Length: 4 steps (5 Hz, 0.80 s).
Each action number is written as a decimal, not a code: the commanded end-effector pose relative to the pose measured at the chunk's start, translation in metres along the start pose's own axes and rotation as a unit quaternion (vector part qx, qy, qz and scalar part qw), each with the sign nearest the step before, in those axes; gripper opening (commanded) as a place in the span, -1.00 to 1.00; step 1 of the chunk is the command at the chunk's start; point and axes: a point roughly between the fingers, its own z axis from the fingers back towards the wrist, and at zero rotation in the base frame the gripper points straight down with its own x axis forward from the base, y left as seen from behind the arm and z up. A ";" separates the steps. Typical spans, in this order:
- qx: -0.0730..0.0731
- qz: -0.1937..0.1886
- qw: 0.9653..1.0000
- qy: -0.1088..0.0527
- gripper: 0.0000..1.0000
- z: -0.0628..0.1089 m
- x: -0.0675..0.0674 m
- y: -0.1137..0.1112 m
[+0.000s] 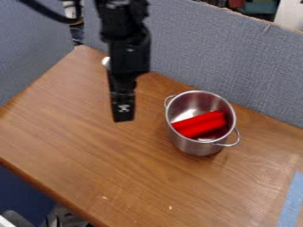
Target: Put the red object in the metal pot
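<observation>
Resting inside the metal pot [199,124], the red object [203,123] is seen lying at a slant across the pot's bottom, one end toward the right wall and the other toward the lower left. It is contained wholly within the rim and is touched by nothing but the pot. The pot stands upright on the wooden table [71,142], toward the right side of the tabletop, with a small loop handle visible at its lower right rim and another at the upper left.

The gripper [120,110] is positioned over bare wood, to the left of the pot and clearly apart from it. It points straight down at the table. Its fingers [120,105] appear as one dark block from this angle, so the gap between them cannot be made out directly; they are recorded as spread to their widest. Nothing is held between them, and no contact with the pot or the red object is seen. Whether the fingertips touch the table surface cannot be told from this single view.

A blue-grey partition [213,44] is noted behind the table.
</observation>
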 end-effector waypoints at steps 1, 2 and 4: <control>0.004 0.014 1.000 0.004 1.00 -0.004 -0.003 0.032; 0.002 -0.024 1.000 0.006 1.00 -0.003 0.011 0.036; 0.021 -0.165 0.986 0.016 1.00 -0.035 0.017 0.025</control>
